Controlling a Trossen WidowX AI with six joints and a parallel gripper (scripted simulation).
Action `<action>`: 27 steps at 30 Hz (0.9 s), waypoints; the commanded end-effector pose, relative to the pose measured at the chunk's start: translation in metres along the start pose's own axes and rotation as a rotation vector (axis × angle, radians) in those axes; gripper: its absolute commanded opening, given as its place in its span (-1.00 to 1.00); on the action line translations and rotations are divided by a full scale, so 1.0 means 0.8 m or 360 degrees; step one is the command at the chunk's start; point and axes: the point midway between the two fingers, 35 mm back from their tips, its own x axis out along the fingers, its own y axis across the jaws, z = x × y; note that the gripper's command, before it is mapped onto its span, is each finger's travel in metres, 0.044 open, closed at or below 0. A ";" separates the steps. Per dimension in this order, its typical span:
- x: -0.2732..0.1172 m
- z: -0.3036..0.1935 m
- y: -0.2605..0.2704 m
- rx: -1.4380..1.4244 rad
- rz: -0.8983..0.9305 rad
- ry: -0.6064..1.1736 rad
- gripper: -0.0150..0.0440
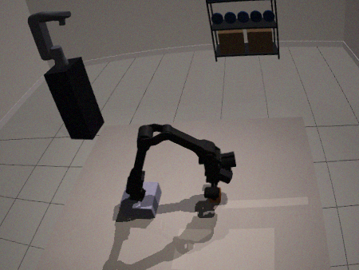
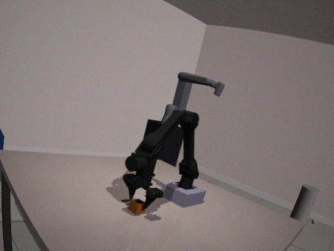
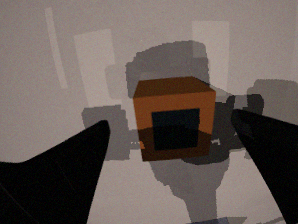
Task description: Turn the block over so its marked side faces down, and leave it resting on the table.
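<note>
One block, orange with a dark square mark on its upper face, rests on the desk directly below the claw, between its two fingers but touching neither. The claw is spread wide and grips nothing. One black arm arches down from one pale base, which sits well off to the claw's side. Beyond the desk, one shelf rack holds five dark balls and two brown boxes.
</note>
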 end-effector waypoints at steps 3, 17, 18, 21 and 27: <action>0.016 -0.004 -0.001 -0.0007 -0.0004 0.0024 1.00; 0.018 -0.004 -0.001 -0.0007 -0.0004 0.0024 0.26; 0.018 -0.004 -0.001 -0.0007 -0.0004 0.0024 0.24; 0.018 -0.004 -0.001 -0.0007 -0.0004 0.0024 0.17; 0.018 -0.004 -0.001 -0.0007 -0.0004 0.0024 0.04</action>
